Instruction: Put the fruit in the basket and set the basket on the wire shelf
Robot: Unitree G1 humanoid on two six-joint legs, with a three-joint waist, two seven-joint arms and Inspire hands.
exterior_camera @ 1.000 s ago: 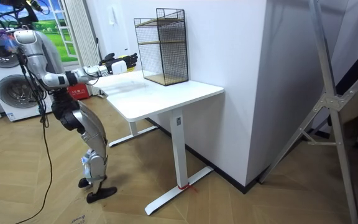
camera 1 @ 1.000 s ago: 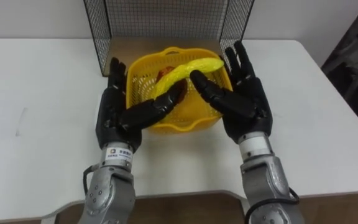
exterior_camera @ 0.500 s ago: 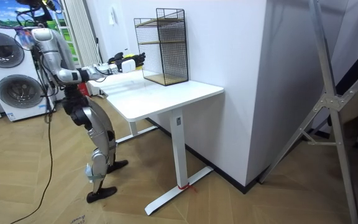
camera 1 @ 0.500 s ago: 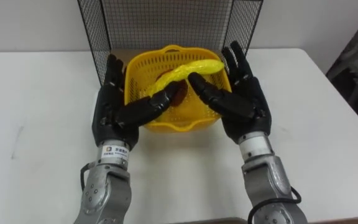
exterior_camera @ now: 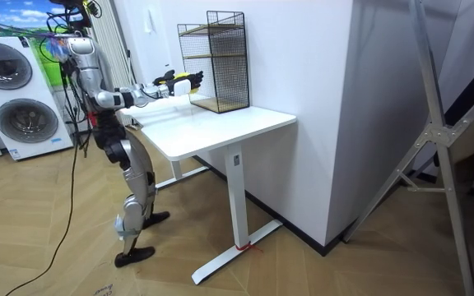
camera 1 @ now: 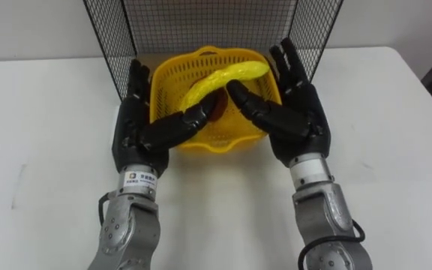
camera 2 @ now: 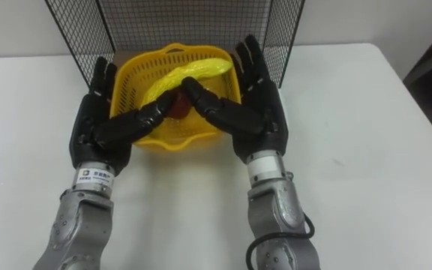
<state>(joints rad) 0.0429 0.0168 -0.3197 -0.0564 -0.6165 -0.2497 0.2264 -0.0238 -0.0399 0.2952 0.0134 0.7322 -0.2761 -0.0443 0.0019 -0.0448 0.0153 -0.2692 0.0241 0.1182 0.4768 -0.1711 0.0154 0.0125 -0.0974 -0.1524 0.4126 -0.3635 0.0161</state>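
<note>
**Basket held between two flat hands at the mouth of the wire shelf**

Basket (camera 1: 225, 132), yellow plastic with a mesh wall, sits between the robot's two hands right at the open front of the wire shelf (camera 1: 201, 22). It is not yet between the shelf's black mesh side panels and is still out over the white table (camera 1: 51, 112). Whether its base rests on anything or hangs just above, I cannot tell.

A banana (camera 1: 223, 77) lies curved across the top of the basket, and a dark red fruit (camera 2: 178, 106) shows beneath it.

The left hand (camera 1: 136, 129) presses the basket's left side with straight fingers, its thumb stretched inward over the near rim. The right hand (camera 1: 300, 120) does the same on the right side, fingers straight and spread, thumb angled in toward the banana.

In the room view the robot stands at the table's end on the room view's left, both arms stretched forward to the shelf.
</note>
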